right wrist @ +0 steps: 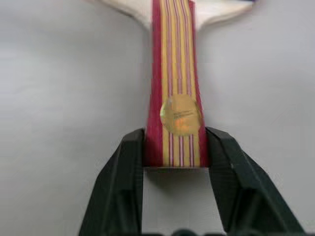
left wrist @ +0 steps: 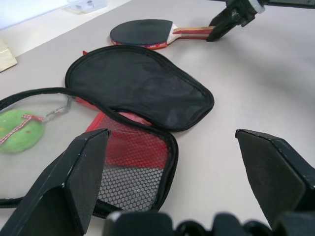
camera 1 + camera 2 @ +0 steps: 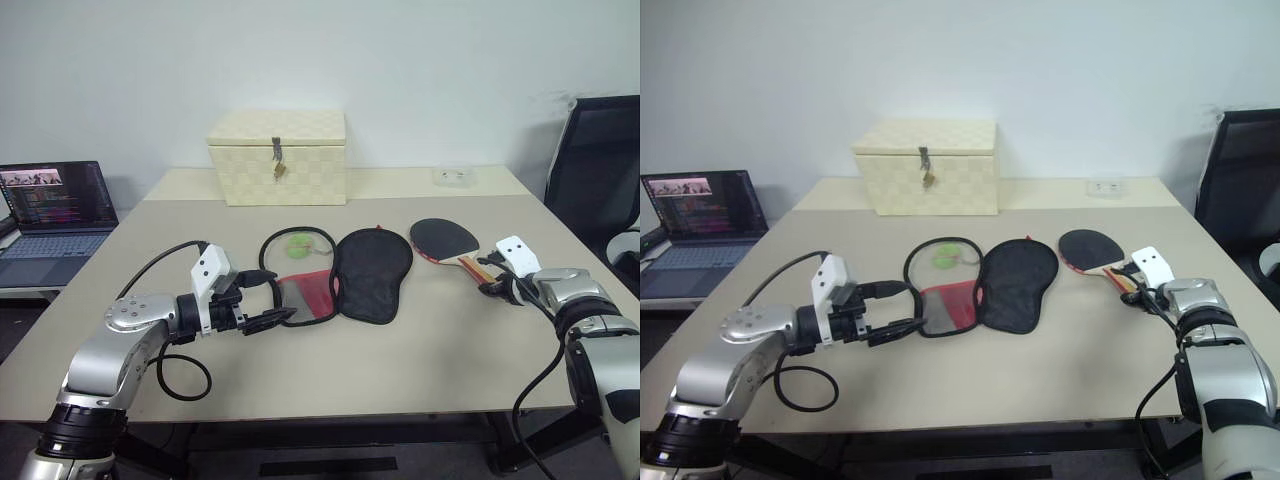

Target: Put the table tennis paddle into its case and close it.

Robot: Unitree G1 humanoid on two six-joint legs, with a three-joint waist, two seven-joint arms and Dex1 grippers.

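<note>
Left gripper spread wide, hovering at the near edge of the unzipped black fabric paddle-shaped case with red panel. Black-faced, red-edged table tennis paddle lies flat, right of case. Right gripper pinches only the wooden handle's butt end. Risk: shallow grip, blade could pivot or slip out on lifting.

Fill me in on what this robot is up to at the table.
The right end effector has its fingers closed against the end of the striped wooden handle of the black-faced table tennis paddle, which lies flat on the beige table. The black fabric paddle case lies unzipped and spread open mid-table. The left end effector waits open beside the case's mesh side.
</note>
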